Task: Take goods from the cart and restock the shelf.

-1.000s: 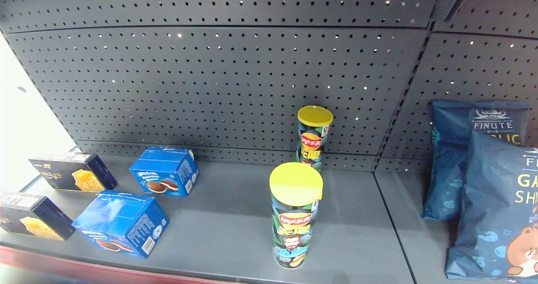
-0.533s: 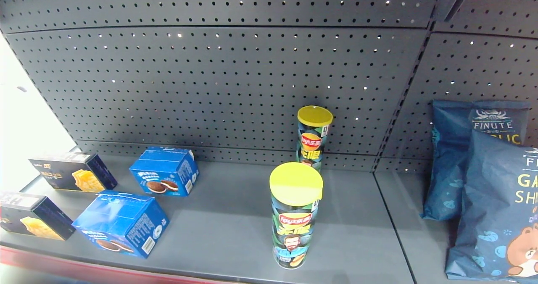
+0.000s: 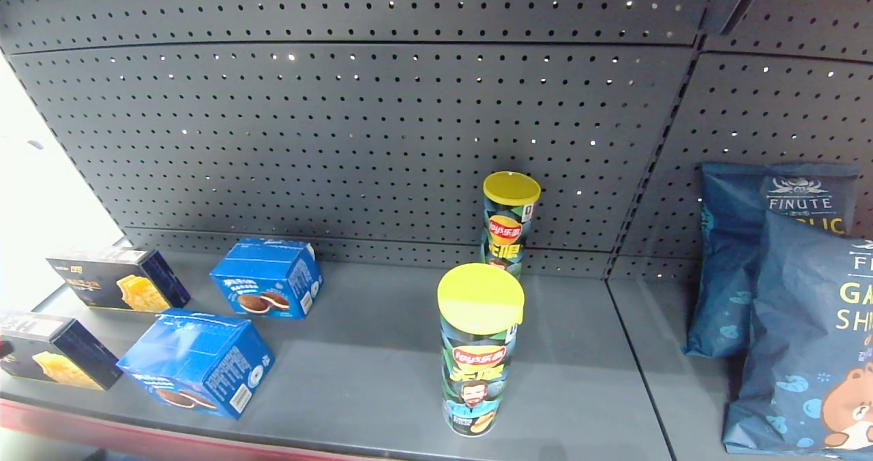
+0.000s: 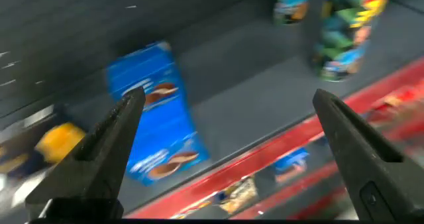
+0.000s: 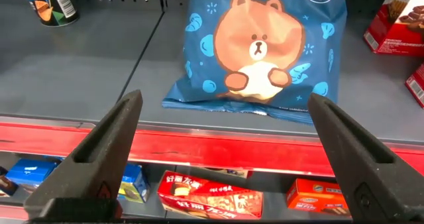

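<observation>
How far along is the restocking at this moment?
Done: front chip can, rear chip can, near cookie box, far cookie box and a bear snack bag are on the shelf. In hand: nothing; left hand and right hand are both open, empty. Left: bare shelf between boxes and cans suggests more goods need fetching.

Yellow-lidded chip cans [image 3: 479, 352], blue cookie boxes [image 3: 198, 362], grey perforated panel [image 3: 341, 140], bear-print blue bag [image 5: 258, 48]

A dark grey pegboard panel [image 3: 382, 140] stood behind, light pricking through its holes. White glare [image 3: 34, 195] came from the left; a red edge strip [image 5: 218, 148] ran in front.
</observation>
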